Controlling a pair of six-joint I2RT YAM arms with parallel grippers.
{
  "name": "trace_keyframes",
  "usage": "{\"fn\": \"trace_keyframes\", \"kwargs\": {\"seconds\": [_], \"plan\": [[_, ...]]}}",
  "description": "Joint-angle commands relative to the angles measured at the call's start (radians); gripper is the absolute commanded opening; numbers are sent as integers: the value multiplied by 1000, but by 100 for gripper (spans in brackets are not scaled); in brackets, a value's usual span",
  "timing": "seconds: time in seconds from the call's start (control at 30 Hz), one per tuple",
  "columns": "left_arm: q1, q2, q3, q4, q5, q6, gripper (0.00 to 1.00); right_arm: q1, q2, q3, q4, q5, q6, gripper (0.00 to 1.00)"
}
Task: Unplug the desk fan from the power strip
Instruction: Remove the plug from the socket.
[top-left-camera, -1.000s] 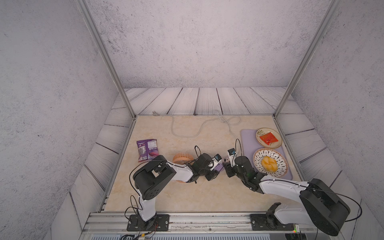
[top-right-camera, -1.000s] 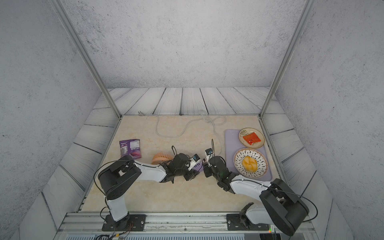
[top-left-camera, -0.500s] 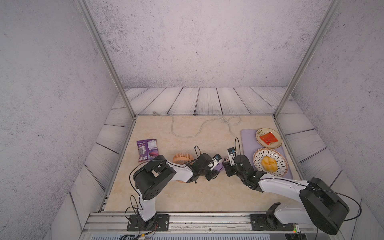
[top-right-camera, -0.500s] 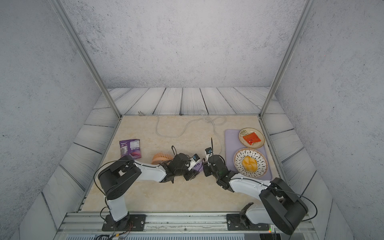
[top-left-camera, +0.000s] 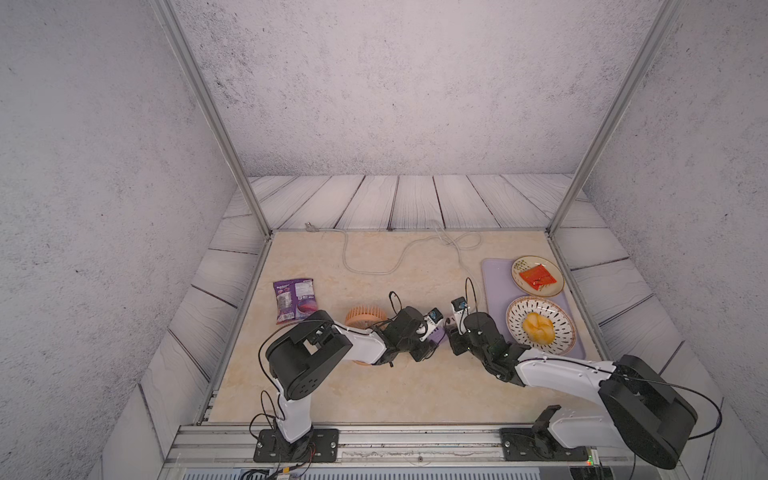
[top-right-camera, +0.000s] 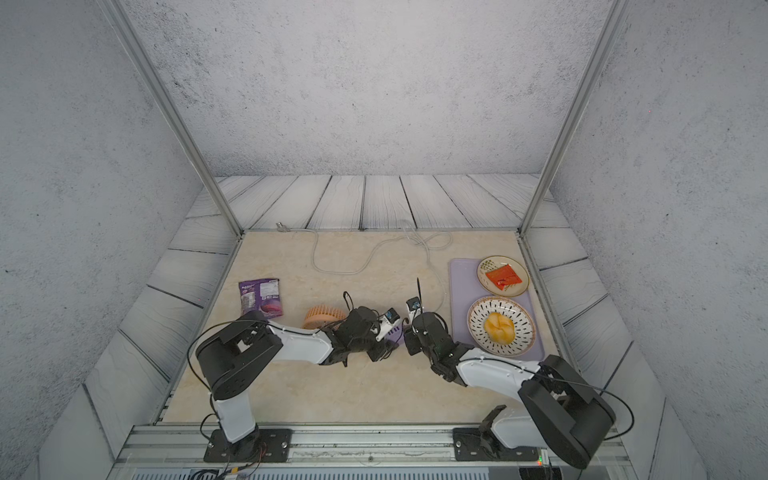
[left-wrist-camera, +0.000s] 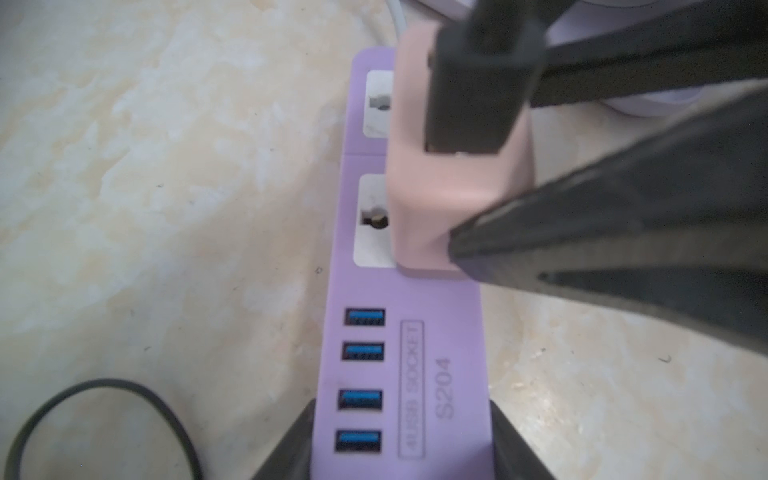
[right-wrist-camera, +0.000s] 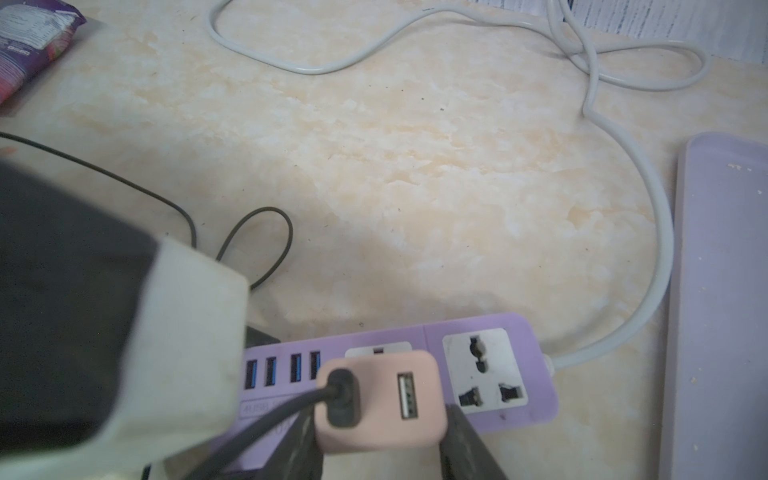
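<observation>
Plug (right-wrist-camera: 378, 401), pinched between right claw (right-wrist-camera: 380, 440) jaws, seems still seated; strip (left-wrist-camera: 415, 299) is clamped by left claw (left-wrist-camera: 399, 449); extraction remains.

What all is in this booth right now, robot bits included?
desk fan: one, orange, left of centre.
power strip: one, lavender, between the grippers.
plug: one, pale pink, on the strip.
strip cord: one, grey-white, looping toward the back.
snack packet: one, purple, left of fan.
tray: one, lavender, right side.
far plate: one, cream, on tray, holds red packet.
near plate: one, patterned, on tray, holds yellow bun.
left gripper: one, black, shut on power strip.
right gripper: one, black, shut on plug.
</observation>
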Motion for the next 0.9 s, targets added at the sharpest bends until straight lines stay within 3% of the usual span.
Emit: {"fn": "trace_keyframes", "kwargs": {"seconds": [0.0,0.23,0.87], "plan": [[4,-14,1,45,-19,-16,0,5,-14,22,27,-95,83,18],[4,-16,-1,45,-15,-19,0,-70,-36,-31,91,-164,166,17],[4,-9,23,35,-7,-17,0,-44,-34,-14,40,-183,8,17]]}}
